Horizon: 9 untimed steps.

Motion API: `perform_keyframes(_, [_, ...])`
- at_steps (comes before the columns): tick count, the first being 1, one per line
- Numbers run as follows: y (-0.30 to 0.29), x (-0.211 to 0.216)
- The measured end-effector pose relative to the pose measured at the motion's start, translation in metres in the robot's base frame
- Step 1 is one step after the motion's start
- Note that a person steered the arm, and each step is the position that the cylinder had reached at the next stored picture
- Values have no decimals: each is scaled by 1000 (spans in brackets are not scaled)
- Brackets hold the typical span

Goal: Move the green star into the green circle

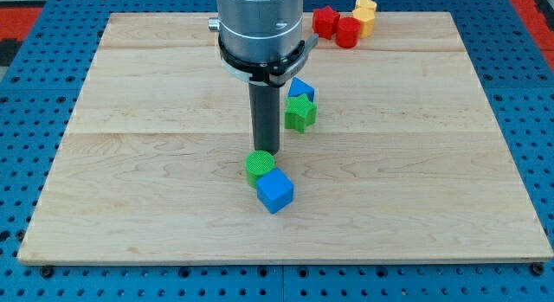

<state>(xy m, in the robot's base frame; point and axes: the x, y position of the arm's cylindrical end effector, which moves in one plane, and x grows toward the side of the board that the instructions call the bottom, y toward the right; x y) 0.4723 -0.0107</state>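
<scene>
Our rod stands near the middle of the wooden board point(130, 207), my tip point(265, 151) resting just above the green circle point(259, 166) and seemingly touching its far edge. We carry no jaws, so nothing is held; the rod only pushes. The green star point(300, 113) lies just to the view's right of the rod, toward the top, beside a blue block point(302, 89) of unclear shape. A blue cube point(275, 190) sits against the green circle's lower side. At the view's top, 2 red blocks point(336, 27) and 2 yellow blocks point(365, 15) cluster together. We judge the tip must circle behind the star to drive it down toward the circle. No containers appear on the board.
</scene>
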Motion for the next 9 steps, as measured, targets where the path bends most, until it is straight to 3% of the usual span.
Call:
perform_keyframes(2, [22, -112])
perform_keyframes(4, [-44, -183])
perform_keyframes(5, [43, -188])
perform_keyframes(6, [81, -193])
perform_keyframes(7, [81, -205])
perform_keyframes(9, [80, -150])
